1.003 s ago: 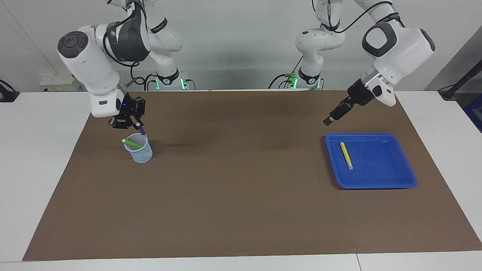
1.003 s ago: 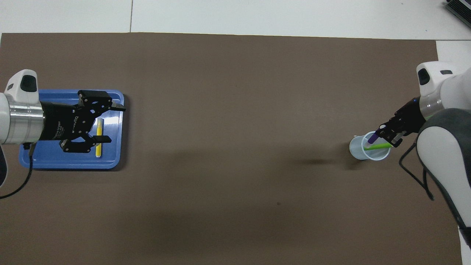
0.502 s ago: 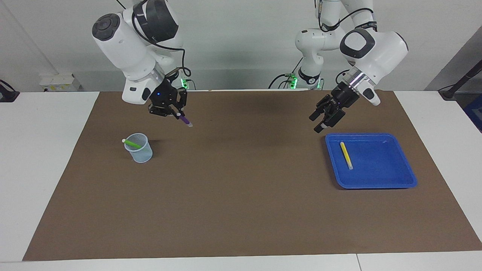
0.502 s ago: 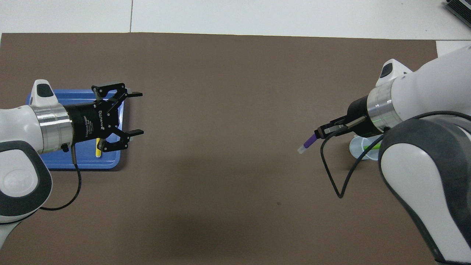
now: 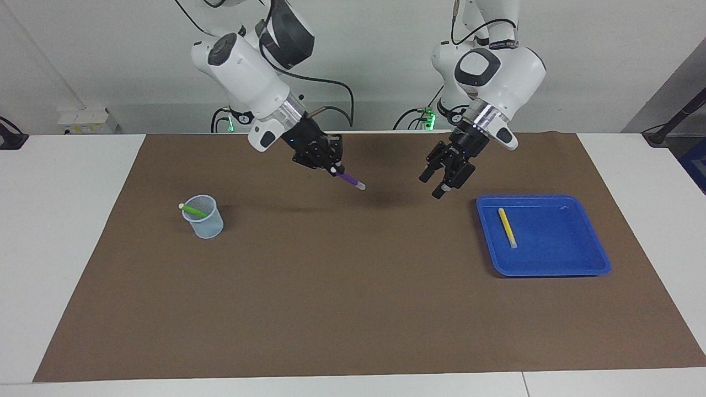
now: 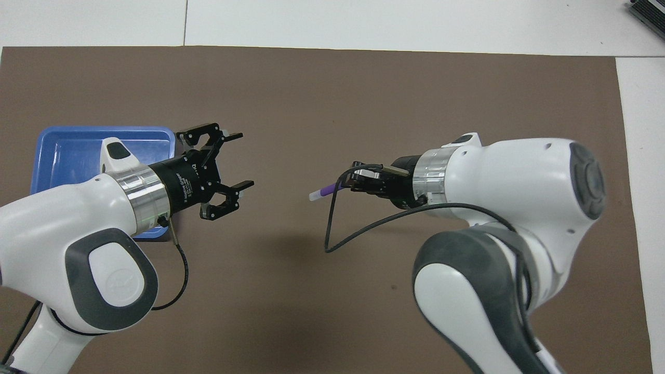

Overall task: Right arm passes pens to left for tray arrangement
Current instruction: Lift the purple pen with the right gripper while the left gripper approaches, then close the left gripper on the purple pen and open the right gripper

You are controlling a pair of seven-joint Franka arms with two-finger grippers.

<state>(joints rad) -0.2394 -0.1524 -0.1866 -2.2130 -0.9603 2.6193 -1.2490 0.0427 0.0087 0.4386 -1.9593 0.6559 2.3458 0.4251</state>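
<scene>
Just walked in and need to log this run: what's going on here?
The right pincer is shut on the purple pen, holding it in the air over the middle of the brown mat, pale tip toward the left pincer. That one is open over the mat beside the blue tray, not touching the pen. The yellow pen lies in the tray; the green pen sits in the cup.

Purple pen (image 5: 348,180) w/ pale tip; yellow pen (image 5: 507,226); bright blue tray (image 5: 573,263); green pen (image 5: 193,209); brown mat (image 5: 353,303).
</scene>
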